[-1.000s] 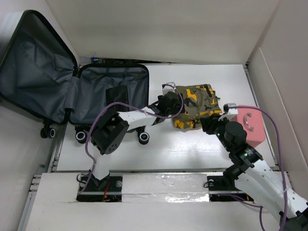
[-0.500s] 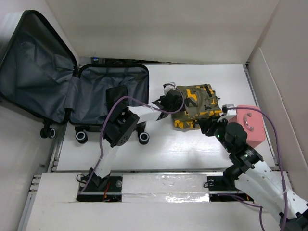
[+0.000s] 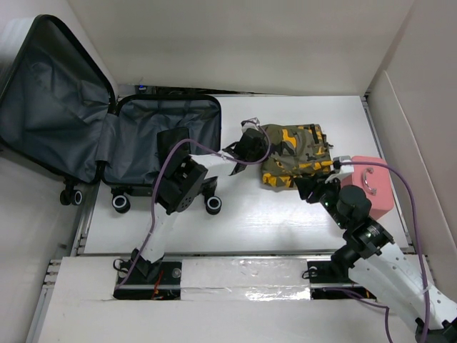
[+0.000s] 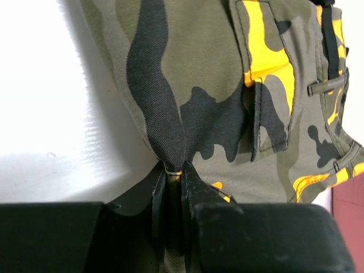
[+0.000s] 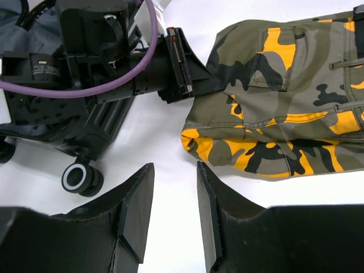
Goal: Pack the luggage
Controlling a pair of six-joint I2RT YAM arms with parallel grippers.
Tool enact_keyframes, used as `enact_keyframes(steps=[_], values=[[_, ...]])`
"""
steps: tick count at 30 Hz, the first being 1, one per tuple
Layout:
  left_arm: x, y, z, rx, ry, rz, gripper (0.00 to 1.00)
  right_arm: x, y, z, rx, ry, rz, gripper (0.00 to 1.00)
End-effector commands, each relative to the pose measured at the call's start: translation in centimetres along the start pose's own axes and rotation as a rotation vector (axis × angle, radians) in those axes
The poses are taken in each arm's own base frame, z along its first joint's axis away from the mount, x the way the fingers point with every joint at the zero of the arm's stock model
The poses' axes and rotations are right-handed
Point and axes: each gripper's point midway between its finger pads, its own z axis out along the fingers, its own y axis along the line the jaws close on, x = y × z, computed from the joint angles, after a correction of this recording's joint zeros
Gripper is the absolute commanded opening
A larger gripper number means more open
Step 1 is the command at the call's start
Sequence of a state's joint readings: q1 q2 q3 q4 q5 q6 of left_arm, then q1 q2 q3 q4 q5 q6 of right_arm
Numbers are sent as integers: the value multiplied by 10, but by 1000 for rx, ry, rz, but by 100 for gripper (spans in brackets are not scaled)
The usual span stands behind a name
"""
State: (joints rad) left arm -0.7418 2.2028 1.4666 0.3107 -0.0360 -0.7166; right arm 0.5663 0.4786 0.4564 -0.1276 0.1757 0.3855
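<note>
Camouflage cloth (image 3: pixel 296 153), olive and black with yellow patches, lies folded on the white tabletop (image 3: pixel 285 221), right of the middle and closer to the far edge. The left claw (image 3: pixel 250 146) is clamped on the cloth's left border. In the left wrist view the two fingers (image 4: pixel 158 193) are pressed together with a pinch of the fabric (image 4: pixel 216 85) caught between them, and the cloth fans away from that pinch.

The luggage (image 3: pixel 143 136) sits open at the far left corner of the tabletop. Its dark grey lining faces up and its lid (image 3: pixel 50 100) is swung out past the left edge. Its black wheels (image 3: pixel 213 204) point toward the near edge. A small black pouch (image 3: pixel 173 137) rests in the lower half, near its middle. The left arm reaches across that half to the cloth, a purple cable (image 3: pixel 193 146) looping over it.

The right claw (image 3: pixel 310 187) hangs just by the cloth's near edge with its fingers apart and nothing between them (only bare white surface shows in the gap in the right wrist view). That view looks past the right claw (image 5: pixel 174 170) to the cloth (image 5: pixel 284 108) on the right and a luggage wheel (image 5: pixel 79 177) on the left.

A pink box (image 3: pixel 371 187) stands near the right edge, just beside the right arm.
</note>
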Motion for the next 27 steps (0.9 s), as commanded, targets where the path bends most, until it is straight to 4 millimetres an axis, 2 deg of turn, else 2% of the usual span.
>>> enact_keyframes(steps=[1, 2, 4, 5, 7, 8, 9, 10, 11, 12, 13, 14, 16, 17, 18, 19, 20, 21, 23, 24, 25, 27], values=[[-65, -59, -30, 171, -120, 72, 0, -11, 7, 0, -24, -42, 5, 42], [-79, -73, -43, 197, -142, 94, 0, -10, 9, -1, -31, -39, 5, 42], [-113, -80, -61, 205, -190, 152, 0, -11, 9, 0, -29, -45, 9, 42], [-132, -91, -78, 231, -217, 171, 0, -12, 10, 0, -32, -50, 11, 42], [-163, -92, -100, 219, -254, 229, 0, -10, 13, 2, -48, -58, 12, 42], [-185, -97, -123, 220, -300, 241, 0, -10, 13, 3, -49, -61, 16, 42], [-196, -95, -134, 209, -323, 249, 0, -9, 13, 4, -50, -62, 18, 41], [-214, -81, -145, 181, -349, 263, 0, -8, 13, 4, -52, -64, 18, 41], [-231, -82, -168, 193, -385, 266, 0, -6, 12, 5, -53, -58, 17, 41], [-243, -76, -178, 180, -401, 263, 0, -3, 12, 6, -50, -52, 19, 42], [-252, -64, -188, 153, -400, 264, 0, -10, 15, 6, -65, -78, 23, 42], [-274, -45, -205, 118, -438, 253, 0, -8, 15, 6, -64, -74, 22, 41], [-284, -12, -215, 59, -435, 236, 0, -9, 14, 5, -59, -71, 23, 42], [-299, 11, -230, 34, -460, 223, 0, -7, 13, 3, -53, -59, 20, 42], [-302, 27, -235, 11, -462, 211, 0, -8, 12, 1, -52, -66, 22, 42], [-296, 51, -234, -28, -444, 190, 0, -8, 10, -1, -48, -69, 21, 42], [-301, 63, -246, -48, -463, 168, 0, -8, 10, -2, -49, -76, 22, 42], [-298, 101, -249, -114, -465, 123, 0, -9, 10, -4, -57, -87, 25, 42], [-302, 122, -269, -145, -512, 94, 0, -9, 10, -5, -60, -99, 29, 42], [-304, 143, -277, -182, -533, 70, 0, -9, 9, -5, -59, -101, 29, 42], [-296, 159, -277, -208, -530, 59, 0, -8, 8, -6, -59, -104, 31, 42], [-293, 184, -281, -268, -529, 52, 0, -8, 8, -7, -59, -106, 32, 42]])
